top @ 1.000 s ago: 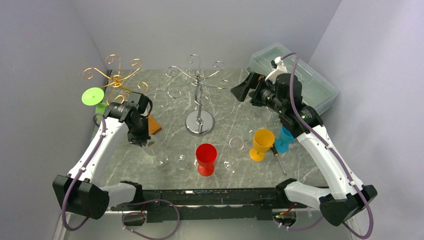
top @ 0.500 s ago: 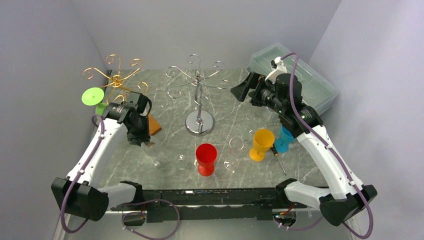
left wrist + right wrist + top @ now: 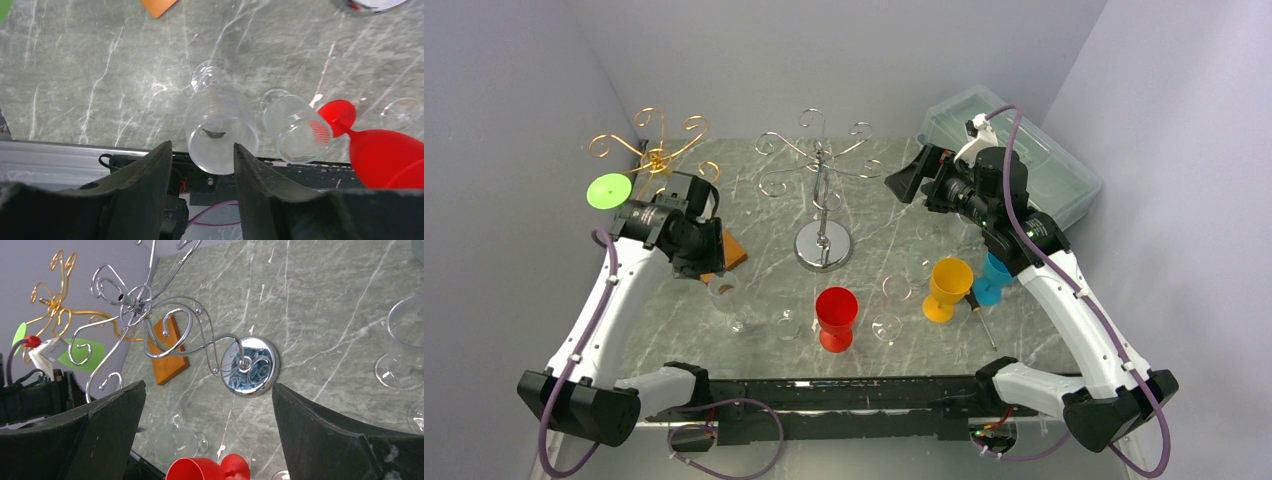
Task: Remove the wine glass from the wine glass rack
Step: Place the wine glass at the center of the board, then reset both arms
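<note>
A green wine glass (image 3: 610,190) hangs upside down on the gold wire rack (image 3: 656,155) at the back left. The silver rack (image 3: 821,170) in the middle carries no glass. My left gripper (image 3: 703,264) hovers just in front of the gold rack. Its jaws stand open above a clear wine glass (image 3: 220,125) that rests upright on the table, free of the fingers (image 3: 150,185). My right gripper (image 3: 916,180) is wide open in the air right of the silver rack, holding nothing. In the right wrist view the silver rack's base (image 3: 248,366) lies beyond that gripper (image 3: 207,385).
Red (image 3: 836,318), yellow (image 3: 947,288) and blue (image 3: 996,278) glasses and several clear ones (image 3: 786,322) stand along the front. A screwdriver (image 3: 980,310) lies by the yellow glass. An orange block (image 3: 729,250) sits under the gold rack. A lidded plastic box (image 3: 1024,150) fills the back right corner.
My left gripper has opened, let go of the clear glass on the table, and lifted up. The right arm has not moved.
</note>
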